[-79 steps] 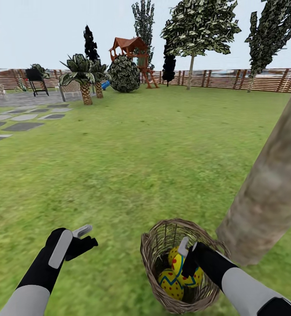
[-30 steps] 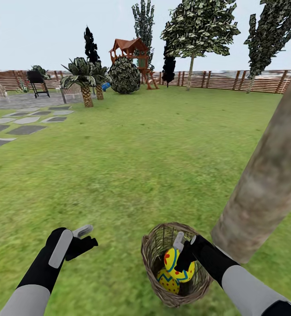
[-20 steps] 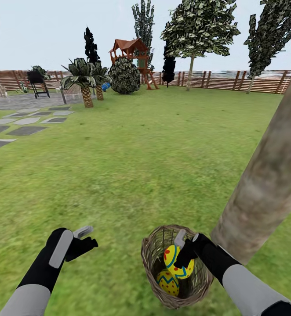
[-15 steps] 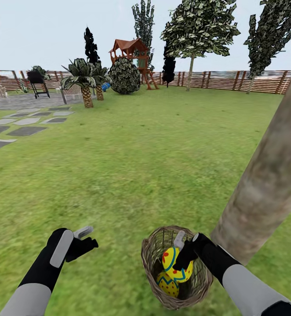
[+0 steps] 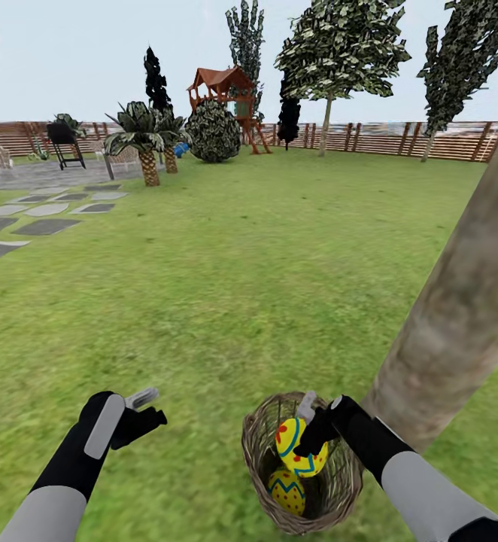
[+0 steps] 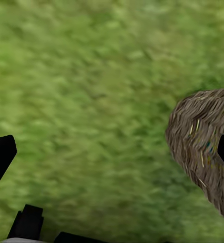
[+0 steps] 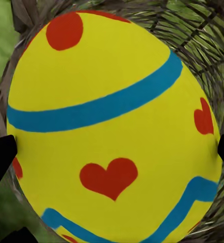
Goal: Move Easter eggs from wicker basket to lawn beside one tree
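My right gripper [image 5: 310, 435] is shut on a yellow Easter egg [image 5: 299, 447] with red marks and blue bands, held at rim height over the wicker basket [image 5: 258, 440]. Up close, that egg [image 7: 112, 126] sits between the two fingertips, with the basket's weave [image 7: 203, 30] behind it. Another egg [image 5: 286, 490] lies on the basket's bottom; the held egg hides part of the inside. The basket stands on the lawn [image 5: 241, 263] right at the foot of the thick pale tree [image 5: 460, 316]. My left gripper [image 5: 147, 409] hovers open over grass, left of the basket [image 6: 206, 147].
Grey paving slabs [image 5: 46, 209] lie far left. Short palms [image 5: 145, 139], a round bush [image 5: 213, 128], a wooden play tower [image 5: 226, 83] and thin-trunked trees [image 5: 328, 113] stand along the brown slatted fence [image 5: 384, 135]. Open grass stretches ahead and to the left.
The right gripper has lifted the egg from among the others up to the basket's rim. The camera has shifted slightly. The left arm has stayed put.
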Controlling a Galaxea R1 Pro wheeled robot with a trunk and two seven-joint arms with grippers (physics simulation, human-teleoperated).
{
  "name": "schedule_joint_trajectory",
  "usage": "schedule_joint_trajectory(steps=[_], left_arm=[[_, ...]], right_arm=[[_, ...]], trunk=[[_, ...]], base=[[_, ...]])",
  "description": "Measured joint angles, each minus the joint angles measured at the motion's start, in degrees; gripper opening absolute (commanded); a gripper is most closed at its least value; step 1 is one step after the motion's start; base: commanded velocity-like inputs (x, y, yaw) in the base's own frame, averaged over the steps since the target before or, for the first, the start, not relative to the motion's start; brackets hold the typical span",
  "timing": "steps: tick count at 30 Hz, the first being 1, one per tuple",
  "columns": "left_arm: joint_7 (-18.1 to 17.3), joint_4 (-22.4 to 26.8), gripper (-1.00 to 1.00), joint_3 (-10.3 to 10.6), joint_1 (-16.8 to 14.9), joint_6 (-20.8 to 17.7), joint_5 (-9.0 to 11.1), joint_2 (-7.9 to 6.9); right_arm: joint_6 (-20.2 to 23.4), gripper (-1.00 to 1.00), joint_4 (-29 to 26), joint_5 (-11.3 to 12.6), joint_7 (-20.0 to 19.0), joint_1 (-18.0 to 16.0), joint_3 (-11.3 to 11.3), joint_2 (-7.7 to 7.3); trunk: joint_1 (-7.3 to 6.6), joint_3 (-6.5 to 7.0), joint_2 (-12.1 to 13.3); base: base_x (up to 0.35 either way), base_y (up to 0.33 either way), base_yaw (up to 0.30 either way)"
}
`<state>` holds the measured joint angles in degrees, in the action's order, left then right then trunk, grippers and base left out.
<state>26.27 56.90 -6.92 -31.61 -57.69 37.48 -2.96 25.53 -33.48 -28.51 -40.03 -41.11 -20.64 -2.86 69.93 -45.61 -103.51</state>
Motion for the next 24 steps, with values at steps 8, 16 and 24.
schedule_joint_trajectory(steps=[8, 16, 24], left_arm=[[0.02, -0.02, 1.00, 0.02, 0.00, -0.07, -0.05, 0.15], [0.03, -0.08, 1.00, 0.00, 0.00, -0.12, -0.02, 0.15], [0.00, -2.72, 1.00, 0.01, 0.00, 0.01, -0.02, 0.15]], right_arm=[[1.54, -1.00, -3.26, -0.30, -9.79, 0.01, 0.33, -2.30], [1.74, -1.00, -6.68, -0.30, -16.22, 0.01, 1.24, -4.64], [1.30, -1.00, -11.19, -0.40, -30.95, 0.12, 13.87, -6.41]], trunk=[[-1.75, 1.44, 3.21], [-3.48, 2.87, 6.42], [-5.27, 4.31, 9.63]], base=[[-0.026, 0.000, 0.000], [-0.319, 0.000, 0.000], [-0.234, 0.000, 0.000]])
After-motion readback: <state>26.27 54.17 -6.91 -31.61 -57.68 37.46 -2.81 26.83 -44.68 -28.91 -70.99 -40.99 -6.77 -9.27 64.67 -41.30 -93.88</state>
